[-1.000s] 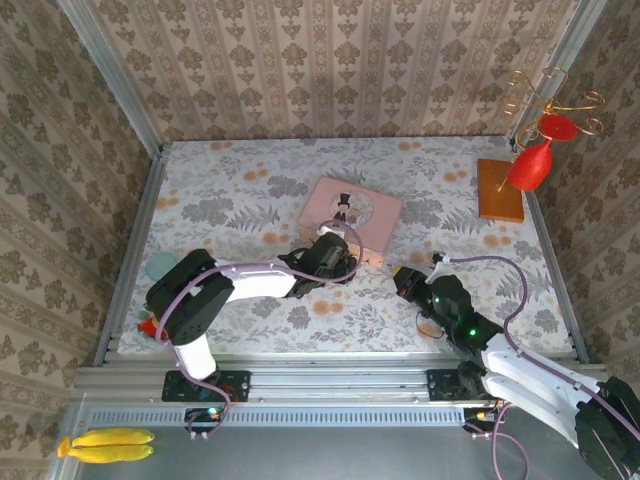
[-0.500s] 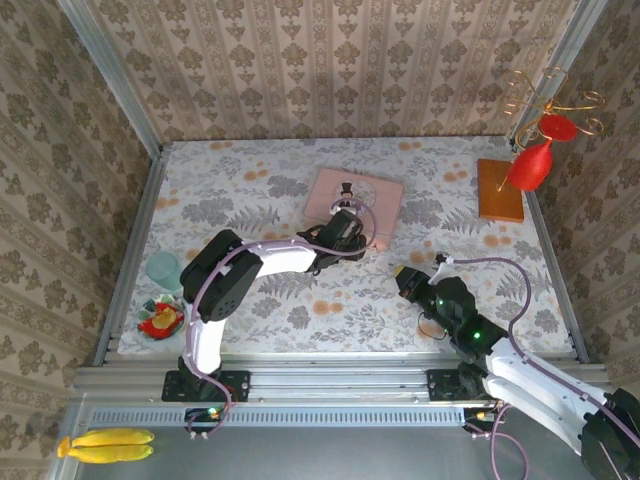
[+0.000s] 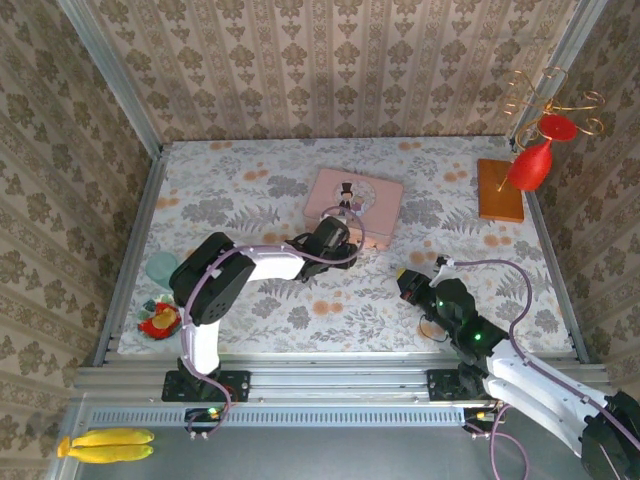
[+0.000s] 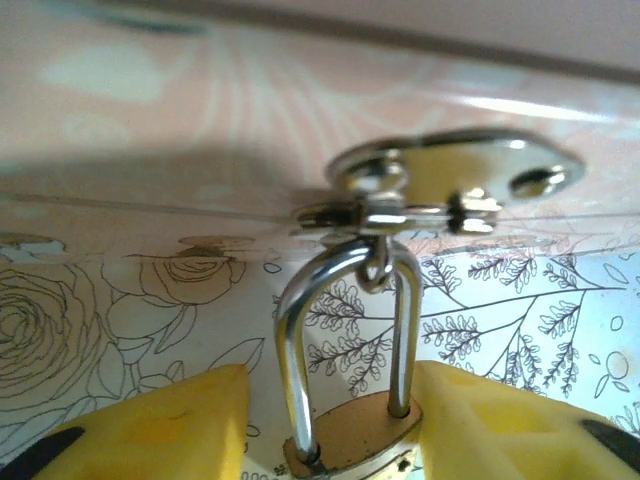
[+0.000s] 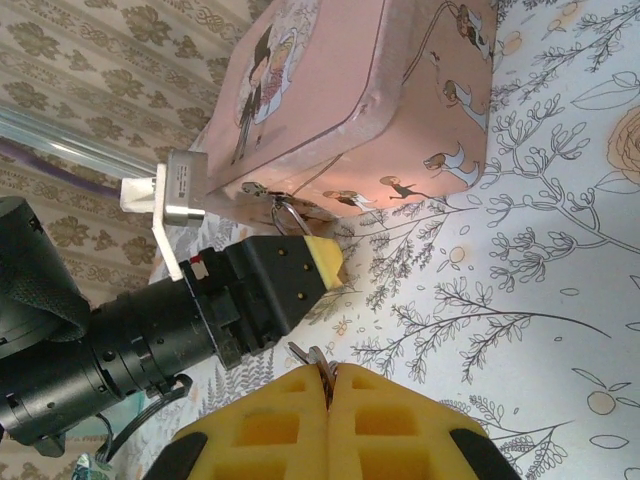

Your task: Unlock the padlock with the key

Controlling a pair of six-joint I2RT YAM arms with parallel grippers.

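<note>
Tin [image 3: 375, 195]: one, pink, on worktop [image 3: 230, 190].
Padlock [image 4: 350, 445]: one, hanging from hasp [image 4: 460, 180].
Key [image 5: 312, 352]: one, pinched in closed right fingers [image 5: 340, 400].
Left fingers [image 3: 348, 238]: two, narrowly apart, flanking padlock.

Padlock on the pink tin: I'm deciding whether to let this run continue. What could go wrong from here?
1. The padlock hangs from the hasp between the left gripper pads, with a gap beside one. Closing may swing it or drag the pink tin.
2. Only a sliver of the key sticks out of the shut right gripper, so it may slip or twist on insertion.
</note>
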